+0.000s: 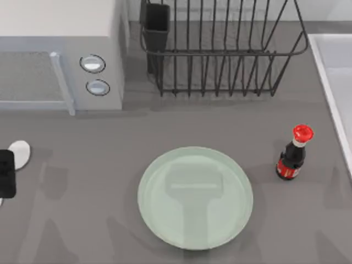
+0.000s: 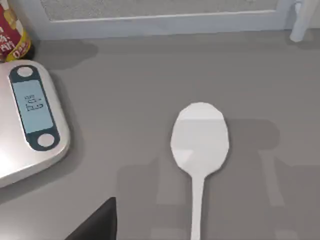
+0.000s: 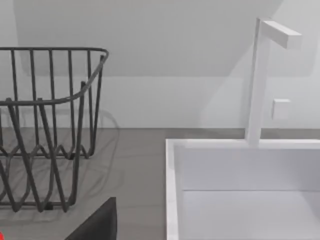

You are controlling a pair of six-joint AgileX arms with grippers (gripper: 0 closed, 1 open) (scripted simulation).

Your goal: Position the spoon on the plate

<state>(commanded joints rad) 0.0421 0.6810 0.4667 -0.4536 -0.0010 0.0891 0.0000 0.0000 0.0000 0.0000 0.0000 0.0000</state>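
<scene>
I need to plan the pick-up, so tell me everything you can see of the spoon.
The spoon is small, glossy white, plastic- or ceramic-looking, with a rounded oval bowl and a slim straight handle. It lies flat on the grey table at the far left edge of the top view, well apart from the plate. Nothing touches it; a silver scale sits nearby.

The plate (image 1: 195,198) lies mid-bench (image 1: 82,220). The spoon (image 1: 20,154) lies at the left edge, well apart from it, beside a scale (image 2: 30,125). A bottle (image 1: 293,155) stands right of the plate. Behind are a microwave (image 1: 60,55) at left, a rack (image 1: 220,49) in the middle, and a sink (image 1: 335,82) at right.
</scene>
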